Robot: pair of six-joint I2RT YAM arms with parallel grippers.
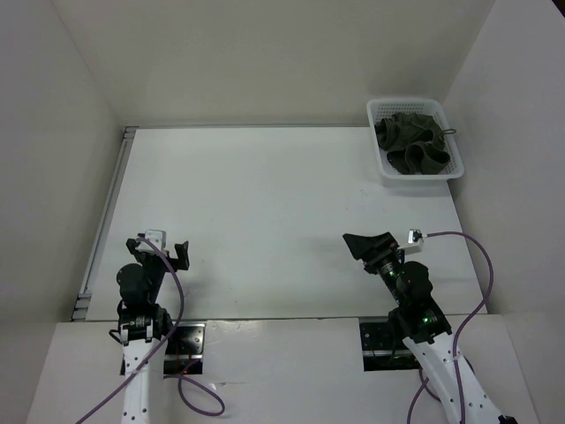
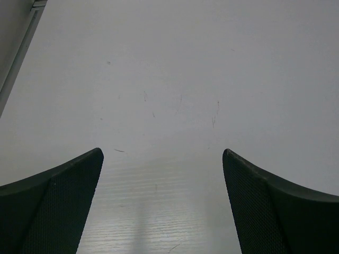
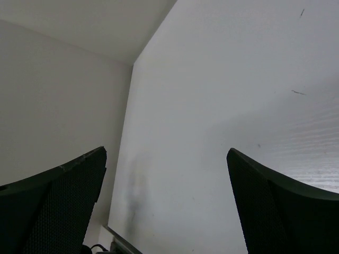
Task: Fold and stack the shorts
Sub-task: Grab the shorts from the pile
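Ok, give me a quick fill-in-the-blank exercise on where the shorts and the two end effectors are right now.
1. The shorts lie bunched in the basket at the table's far ____ corner.
2. The basket is ____ in colour.
3. The left end effector and right end effector both have their jaws ____, over bare table.

Missing words: right; white; open.

no text, label or number can be read anywhere
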